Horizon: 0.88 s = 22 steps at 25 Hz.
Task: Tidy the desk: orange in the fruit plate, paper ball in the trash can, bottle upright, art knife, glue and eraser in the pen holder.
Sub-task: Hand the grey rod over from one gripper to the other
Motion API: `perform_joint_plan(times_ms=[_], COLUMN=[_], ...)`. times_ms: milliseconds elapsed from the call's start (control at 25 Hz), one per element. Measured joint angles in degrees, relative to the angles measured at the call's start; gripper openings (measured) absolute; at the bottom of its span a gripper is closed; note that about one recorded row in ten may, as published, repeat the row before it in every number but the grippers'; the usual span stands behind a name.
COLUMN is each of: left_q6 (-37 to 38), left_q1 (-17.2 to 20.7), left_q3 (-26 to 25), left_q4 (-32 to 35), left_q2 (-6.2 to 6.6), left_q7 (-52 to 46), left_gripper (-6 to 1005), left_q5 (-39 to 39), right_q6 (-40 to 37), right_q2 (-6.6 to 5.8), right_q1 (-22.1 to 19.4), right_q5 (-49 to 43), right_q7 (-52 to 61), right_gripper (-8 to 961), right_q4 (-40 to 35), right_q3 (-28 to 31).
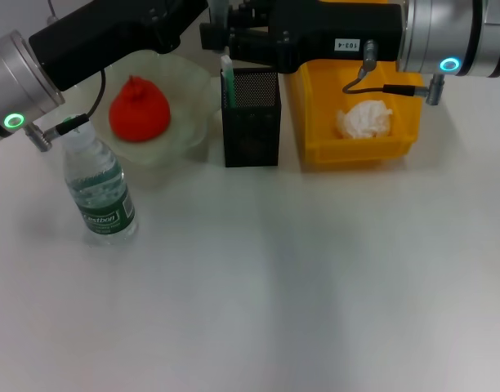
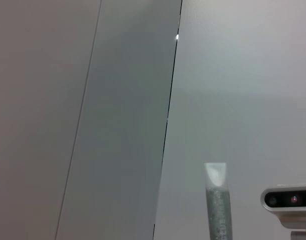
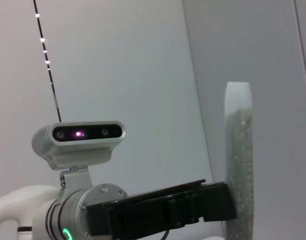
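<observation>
The orange sits in the pale green fruit plate at the back left of the white counter; just in front of the plate the bottle stands upright, cap on, green label facing out; the black mesh pen holder stands beside the plate, with the mint-green art knife poking up from its left corner; to its right is the yellow trash can, the paper ball lying inside it. Both arms reach in from the sides and meet over the back of the pen holder; the left pincer and the right pincer come close together there, and whether either one's fingers are apart or closed I cannot tell from here. The grey glue shows upright in the right wrist view, a black pincer touching its side; its translucent end also shows in the left wrist view; the eraser is not visible.
</observation>
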Motion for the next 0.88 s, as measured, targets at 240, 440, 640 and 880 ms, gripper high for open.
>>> perform_joint_plan(times_ms=[240,440,640,880], left_q6=[0.0,-0.1,-0.1,-0.2], left_q1=[-0.3,-0.3,-0.3,0.0], left_q3=[0.3,0.2,0.2,0.4], left_q4=[-1.1,-1.1,-1.2,-1.3], left_q2=[0.09,0.09,0.09,0.09], left_q7=[0.7,1.2,1.6,2.0], left_gripper=[129,130,130,129], left_q5=[-1.1,-1.2,-1.2,-1.4], right_q6=[0.5,0.5,0.5,0.6], right_q2=[-0.05,-0.08,-0.09,-0.08], right_q1=[0.0,-0.2,-0.3,-0.3], right_q5=[0.0,0.0,0.0,0.0], right_q7=[0.0,0.0,-0.1,-0.3], right_gripper=[255,207,157,146], right_q4=[-0.1,-0.3,-0.3,-0.3], right_q3=[-0.4,-0.1,-0.1,0.0])
